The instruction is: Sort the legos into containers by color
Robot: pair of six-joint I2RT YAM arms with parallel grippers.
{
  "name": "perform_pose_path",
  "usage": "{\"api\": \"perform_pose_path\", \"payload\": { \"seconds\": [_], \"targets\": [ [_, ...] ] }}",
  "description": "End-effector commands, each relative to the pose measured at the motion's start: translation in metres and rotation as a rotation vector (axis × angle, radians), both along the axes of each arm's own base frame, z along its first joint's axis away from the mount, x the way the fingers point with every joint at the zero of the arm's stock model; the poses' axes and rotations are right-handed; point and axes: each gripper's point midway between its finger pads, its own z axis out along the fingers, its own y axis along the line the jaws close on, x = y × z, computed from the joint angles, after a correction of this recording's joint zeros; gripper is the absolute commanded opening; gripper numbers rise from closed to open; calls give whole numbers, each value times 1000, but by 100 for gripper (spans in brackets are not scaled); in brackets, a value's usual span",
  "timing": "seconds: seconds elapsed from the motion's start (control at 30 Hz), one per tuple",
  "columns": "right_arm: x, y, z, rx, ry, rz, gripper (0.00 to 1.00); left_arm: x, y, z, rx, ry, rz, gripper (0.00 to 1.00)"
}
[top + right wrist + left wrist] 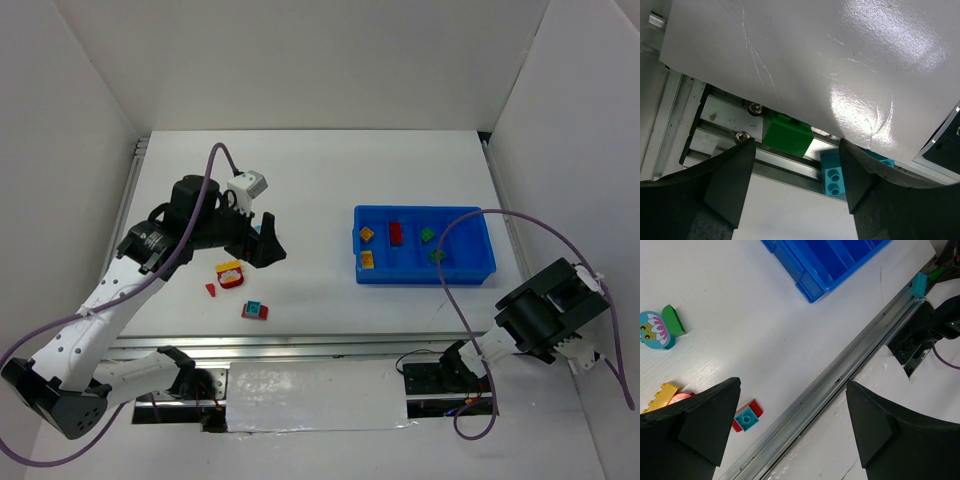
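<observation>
Several loose bricks [230, 273] lie left, beside the open, empty left gripper [792, 385]; others sit in the blue tray [400, 278], right. A pick-up likely follows, needing a square descent; right gripper [795, 145] is closing.

The top camera looks steeply down from above the near edge over the whole table [320, 180]. The left wrist camera, raised at left, faces right toward the blue tray [815, 285], shared with the top view. The right wrist camera closely faces the near-right rail [775, 165].
</observation>
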Motion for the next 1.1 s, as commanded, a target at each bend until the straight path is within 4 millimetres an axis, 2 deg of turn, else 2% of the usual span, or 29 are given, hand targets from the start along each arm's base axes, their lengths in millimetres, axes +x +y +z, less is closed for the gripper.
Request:
{"api": "perform_pose_path", "payload": {
  "seconds": [0.0, 0.1, 0.23, 0.33, 0.4, 0.47, 0.63, 0.67, 0.77, 1.07],
  "targets": [
    [1, -10, 5, -19, -10, -25, 72, 7, -1, 16, 1, -66, -8, 100],
    [1, -14, 6, -30, -6, -12, 63, 9, 0, 16, 5, -71, -4, 100],
    [0, -13, 6, -31, -6, -20, 63, 11, -1, 15, 4, -69, -4, 99],
    [0, -13, 6, -37, -10, -15, 58, 14, -1, 16, 4, -72, -2, 100],
    [0, -15, 6, -35, -6, -5, 47, 15, -1, 15, 8, -69, 0, 100],
    [1, -17, 6, -32, -7, 7, 24, 15, 0, 15, 12, -69, 5, 99],
    [1, -20, 7, -42, -6, 20, 23, 15, 2, 14, 15, -74, 14, 99],
    [2, -20, 8, -43, -5, 24, 6, 15, 2, 14, 15, -75, 12, 100],
    [0, -21, 10, -52, 1, 34, 0, 15, 2, 15, 12, -78, 13, 100],
    [12, -25, 9, -110, -83, 121, 0, 10, 1, 18, -6, -87, -1, 100]
  ]
}}
